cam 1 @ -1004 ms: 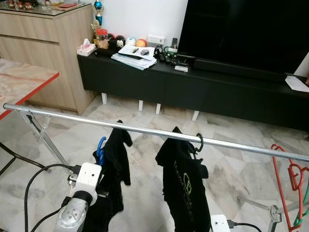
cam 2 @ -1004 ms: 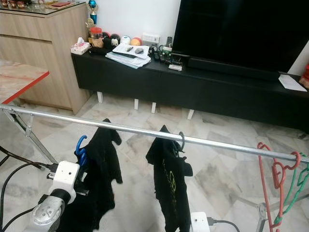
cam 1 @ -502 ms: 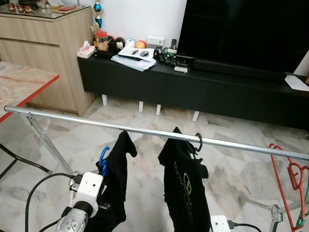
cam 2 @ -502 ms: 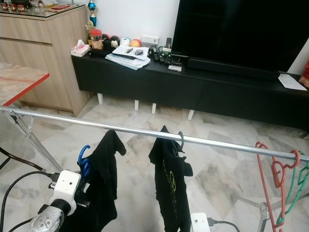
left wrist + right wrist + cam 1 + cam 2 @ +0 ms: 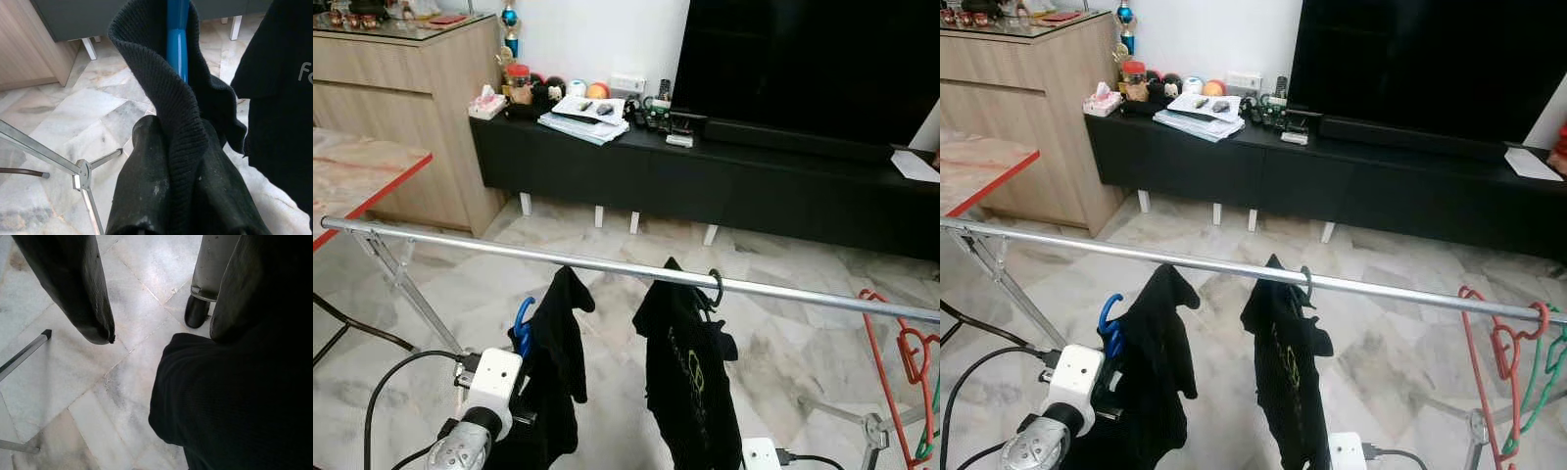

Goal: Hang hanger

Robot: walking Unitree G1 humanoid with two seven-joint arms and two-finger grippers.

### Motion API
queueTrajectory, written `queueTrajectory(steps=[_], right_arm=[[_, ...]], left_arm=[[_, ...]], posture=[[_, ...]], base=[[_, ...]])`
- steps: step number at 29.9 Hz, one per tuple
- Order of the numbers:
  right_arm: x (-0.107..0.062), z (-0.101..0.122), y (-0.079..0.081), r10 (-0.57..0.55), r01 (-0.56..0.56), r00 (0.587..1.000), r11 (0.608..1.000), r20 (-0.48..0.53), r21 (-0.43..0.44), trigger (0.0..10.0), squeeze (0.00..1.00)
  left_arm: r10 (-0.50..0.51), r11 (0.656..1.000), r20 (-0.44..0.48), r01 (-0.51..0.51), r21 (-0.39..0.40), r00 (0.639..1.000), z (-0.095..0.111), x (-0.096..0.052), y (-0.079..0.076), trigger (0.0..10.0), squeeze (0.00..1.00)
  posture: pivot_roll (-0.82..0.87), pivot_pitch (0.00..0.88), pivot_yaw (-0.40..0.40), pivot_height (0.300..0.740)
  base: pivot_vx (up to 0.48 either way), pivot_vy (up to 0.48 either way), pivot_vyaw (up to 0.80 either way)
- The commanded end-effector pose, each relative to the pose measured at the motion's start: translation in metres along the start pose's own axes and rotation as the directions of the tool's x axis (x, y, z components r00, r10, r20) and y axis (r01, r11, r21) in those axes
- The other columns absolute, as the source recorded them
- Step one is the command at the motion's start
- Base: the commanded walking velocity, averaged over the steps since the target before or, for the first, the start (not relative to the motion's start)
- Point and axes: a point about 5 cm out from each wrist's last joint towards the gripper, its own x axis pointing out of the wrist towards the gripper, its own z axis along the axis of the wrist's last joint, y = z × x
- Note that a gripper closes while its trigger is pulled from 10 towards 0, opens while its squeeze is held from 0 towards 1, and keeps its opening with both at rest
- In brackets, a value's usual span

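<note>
Two black garments (image 5: 558,352) (image 5: 690,382), one blue hanger (image 5: 521,323), one rail (image 5: 460,243), one red hanger (image 5: 901,377) and one green hanger (image 5: 1542,387).

Even, bright indoor light; head views sharp. Soft glare on the marble floor (image 5: 607,323). Close wrist-view fingers (image 5: 83,289) look somewhat blurred.
</note>
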Motion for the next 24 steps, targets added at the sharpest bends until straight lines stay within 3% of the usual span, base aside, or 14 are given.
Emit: queueTrajectory(steps=[1,8,24], right_arm=[[-0.0003,-0.0018,-0.0041,-0.016,0.016,1.000,1.000,0.003,0.020,10.0,0.00],[-0.0002,-0.0007,-0.0043,-0.022,0.022,1.000,0.999,0.005,0.028,10.0,0.00],[0.0000,0.0023,-0.0047,-0.028,0.028,1.000,0.999,0.009,0.041,10.0,0.00]], left_arm=[[0.006,1.000,0.064,-0.006,-0.008,0.998,0.0148,0.0010,0.0024,10.0,0.00],[0.002,1.000,0.066,-0.001,-0.013,0.998,0.0165,0.0016,-0.0008,10.0,0.00],[0.008,1.000,0.065,-0.007,-0.020,0.998,0.0189,0.0031,-0.0018,10.0,0.00]], posture=[[0.15,0.000,-0.068,0.740],[0.15,0.000,-0.068,0.740],[0.15,0.000,-0.071,0.740]], base=[[0.000,0.000,0.00],[0.000,0.000,0.00],[-0.252,0.000,0.00]])
